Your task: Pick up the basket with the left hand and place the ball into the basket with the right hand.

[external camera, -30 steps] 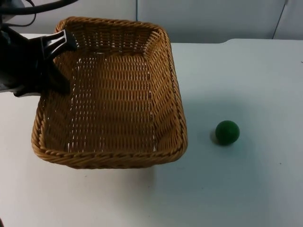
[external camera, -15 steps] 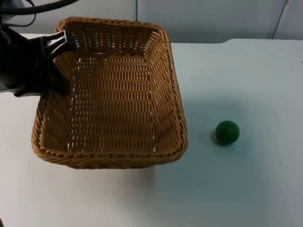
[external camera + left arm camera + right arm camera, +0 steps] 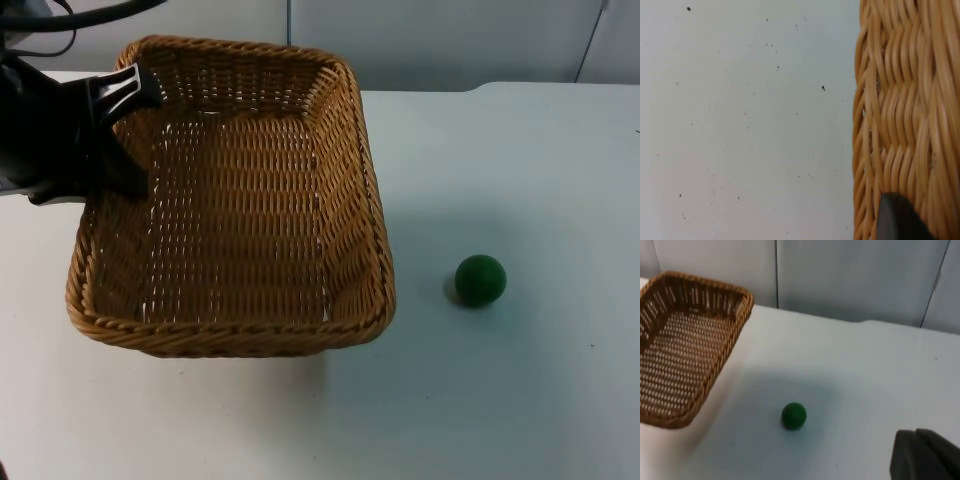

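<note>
A woven wicker basket (image 3: 350,180) hangs tilted a little above the white table at the left, casting a shadow below its near edge. My left gripper (image 3: 128,132) is shut on the basket's left rim, near the far corner. In the left wrist view the wicker wall (image 3: 905,100) runs beside a black fingertip (image 3: 897,222). A small green ball (image 3: 480,279) lies on the table to the right of the basket, apart from it. The right wrist view looks down on the ball (image 3: 794,415) and the basket (image 3: 695,340) from behind, with the right gripper (image 3: 924,455) moving above the table.
The white table (image 3: 520,400) stretches open around the ball and in front of the basket. A grey partition wall (image 3: 450,40) closes the far edge of the table.
</note>
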Motion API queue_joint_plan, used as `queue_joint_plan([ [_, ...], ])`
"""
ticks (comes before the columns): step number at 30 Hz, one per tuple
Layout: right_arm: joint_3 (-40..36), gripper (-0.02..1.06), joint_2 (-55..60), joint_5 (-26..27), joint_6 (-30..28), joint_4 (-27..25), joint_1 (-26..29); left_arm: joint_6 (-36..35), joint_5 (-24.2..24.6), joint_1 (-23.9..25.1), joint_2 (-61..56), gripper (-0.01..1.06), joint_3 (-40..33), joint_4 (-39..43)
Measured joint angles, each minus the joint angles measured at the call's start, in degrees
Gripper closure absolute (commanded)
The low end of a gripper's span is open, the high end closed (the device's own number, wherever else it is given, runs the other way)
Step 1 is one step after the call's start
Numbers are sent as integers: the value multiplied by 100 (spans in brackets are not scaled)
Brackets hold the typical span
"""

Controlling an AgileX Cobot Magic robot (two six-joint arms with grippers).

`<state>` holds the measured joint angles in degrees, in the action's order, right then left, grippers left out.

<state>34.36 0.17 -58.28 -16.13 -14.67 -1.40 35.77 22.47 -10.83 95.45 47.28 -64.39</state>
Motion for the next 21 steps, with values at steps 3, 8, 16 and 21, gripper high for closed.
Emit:
queue_joint_plan([
  [3, 0, 105, 0, 307, 0, -84, 0, 0, 0, 0, 0, 105, 0, 0],
  [8, 0, 105, 123, 612, 295, 244, 0, 0, 0, 0, 0, 105, 0, 0],
  [16, 0, 105, 1545, 1185, 682, 384, 0, 0, -12, 0, 0, 105, 0, 0],
  [21, 13, 105, 2934, 1670, 695, 384, 0, 0, -12, 0, 0, 105, 0, 0],
])
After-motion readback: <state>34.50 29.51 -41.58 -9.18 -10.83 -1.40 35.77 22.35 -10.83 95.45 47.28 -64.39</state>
